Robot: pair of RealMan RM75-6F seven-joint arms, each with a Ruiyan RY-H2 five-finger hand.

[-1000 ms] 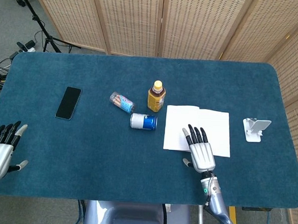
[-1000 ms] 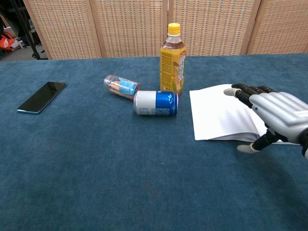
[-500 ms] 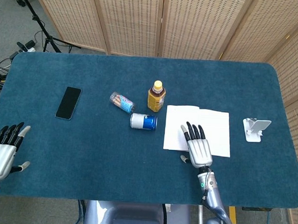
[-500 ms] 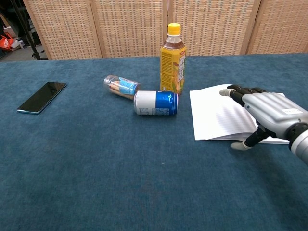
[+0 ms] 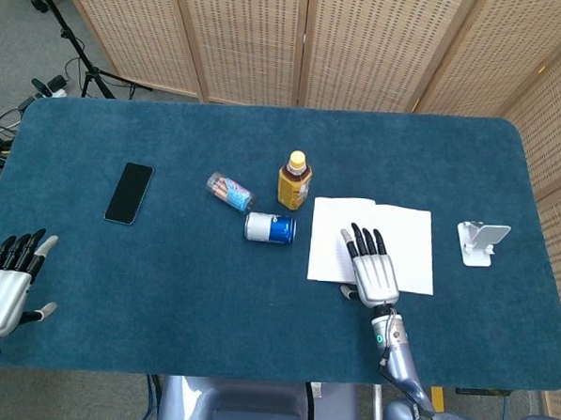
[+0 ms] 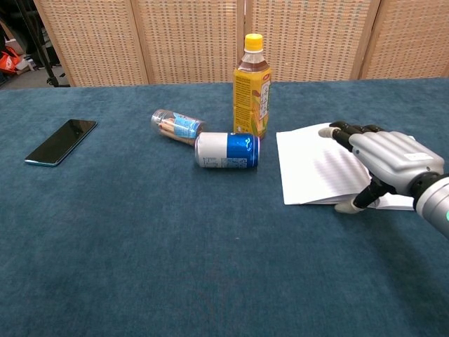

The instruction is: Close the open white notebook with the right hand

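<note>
The white notebook (image 5: 406, 237) (image 6: 312, 168) lies open and flat on the blue table, right of centre. My right hand (image 5: 371, 266) (image 6: 382, 158) hovers palm down over the notebook's near middle, fingers straight and spread, holding nothing. Its thumb reaches down at the book's near edge. My left hand (image 5: 4, 285) is open above the table's near left corner, far from the notebook; the chest view does not show it.
A blue can (image 5: 269, 227) (image 6: 226, 150) lies on its side just left of the notebook. A yellow-capped bottle (image 5: 294, 181) (image 6: 252, 87) stands behind it. A clear tube (image 5: 230, 191) and a black phone (image 5: 129, 193) lie further left. A white stand (image 5: 481, 242) sits right of the notebook.
My right hand has slid forward and slightly left over the notebook, its thumb now at the book's near edge. The left hand has barely shifted.
</note>
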